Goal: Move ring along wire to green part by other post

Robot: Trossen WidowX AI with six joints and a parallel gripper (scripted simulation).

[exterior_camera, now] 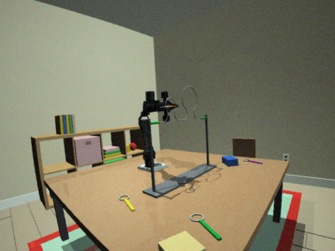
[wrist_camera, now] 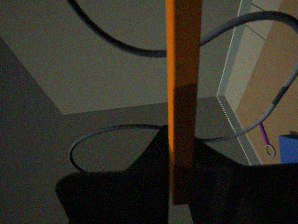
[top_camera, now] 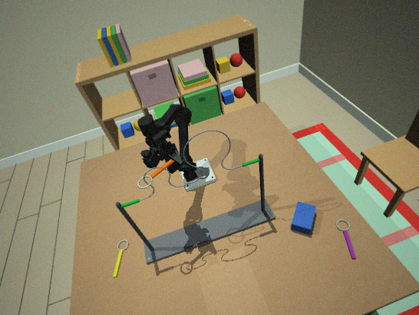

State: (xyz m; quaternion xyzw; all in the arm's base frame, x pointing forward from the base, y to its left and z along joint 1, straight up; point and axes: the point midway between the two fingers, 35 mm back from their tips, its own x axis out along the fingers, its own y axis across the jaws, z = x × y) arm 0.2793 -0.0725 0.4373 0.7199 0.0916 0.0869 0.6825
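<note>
Top view, working left to right. A yellow-handled ring (top_camera: 118,263) (exterior_camera: 129,203) lies loose on the table. The near post (top_camera: 134,227) (exterior_camera: 152,174) carries the first green part (top_camera: 130,203) (exterior_camera: 155,122).

Beyond that green tip, on the grey stretch, is the task ring (top_camera: 138,184) (exterior_camera: 162,107). It appears to be round the wire (top_camera: 230,146) (exterior_camera: 197,98) (wrist_camera: 135,51), though the crossing is too fine to confirm, and clearance cannot be read.

From the ring, the orange handle (top_camera: 162,169) (exterior_camera: 170,106) (wrist_camera: 185,65) runs up and rightward to the gripper (top_camera: 174,159) (exterior_camera: 176,105) (wrist_camera: 170,130), whose fingers are nearly together, clamped on it. In the exterior view the handle looks close to level.

Key relation: the ring sits at the handle's outer end, lower left of the hand, while the goal, the far green part (top_camera: 251,162) (exterior_camera: 204,118) by the far post (top_camera: 262,184) (exterior_camera: 206,140), is well to the right. The coming move probably needs small shifts with turns at the wrist, so the ring faces along the local bend (a straight pull toward the goal would likely foul the wire). Handle and fingers need watching too. Judged early in the traverse; release remains.
</note>
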